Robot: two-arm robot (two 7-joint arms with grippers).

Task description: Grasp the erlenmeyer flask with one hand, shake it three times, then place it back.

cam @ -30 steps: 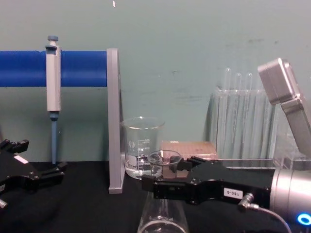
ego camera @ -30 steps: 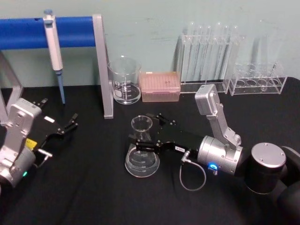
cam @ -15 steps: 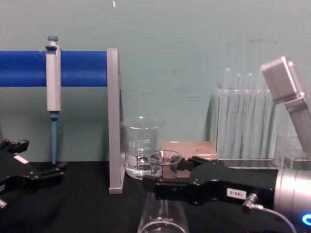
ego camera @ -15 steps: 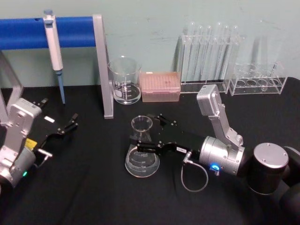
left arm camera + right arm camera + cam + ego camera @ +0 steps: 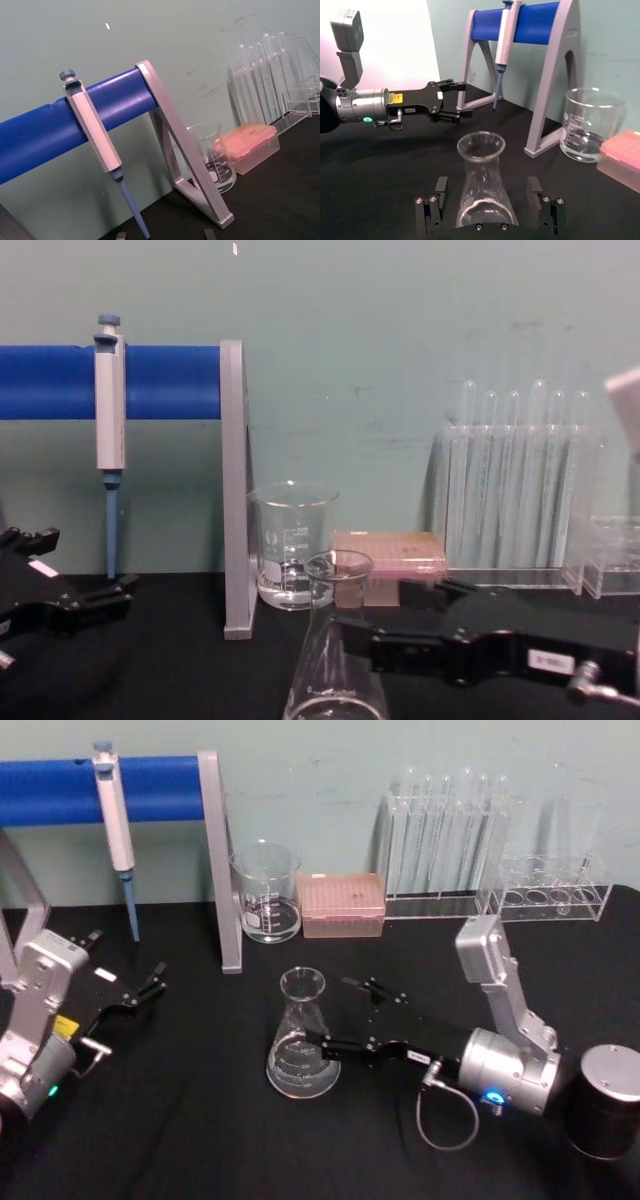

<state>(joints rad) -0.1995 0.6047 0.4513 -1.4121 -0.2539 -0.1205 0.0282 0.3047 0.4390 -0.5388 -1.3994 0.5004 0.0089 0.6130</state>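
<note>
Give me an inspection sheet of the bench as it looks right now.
Surface: black table, no spills seen.
Job's things: erlenmeyer flask upright on the table, not gripped.
Clutter: beaker, pink tip box, test tubes in a rack, all at the back.
Grippers: right gripper open, its fingers to the right of the flask without touching; left gripper open, parked at the left.
Cables: grey cable looped by the right wrist.
Surroundings: pipette hanging on a blue stand; green wall.
</note>
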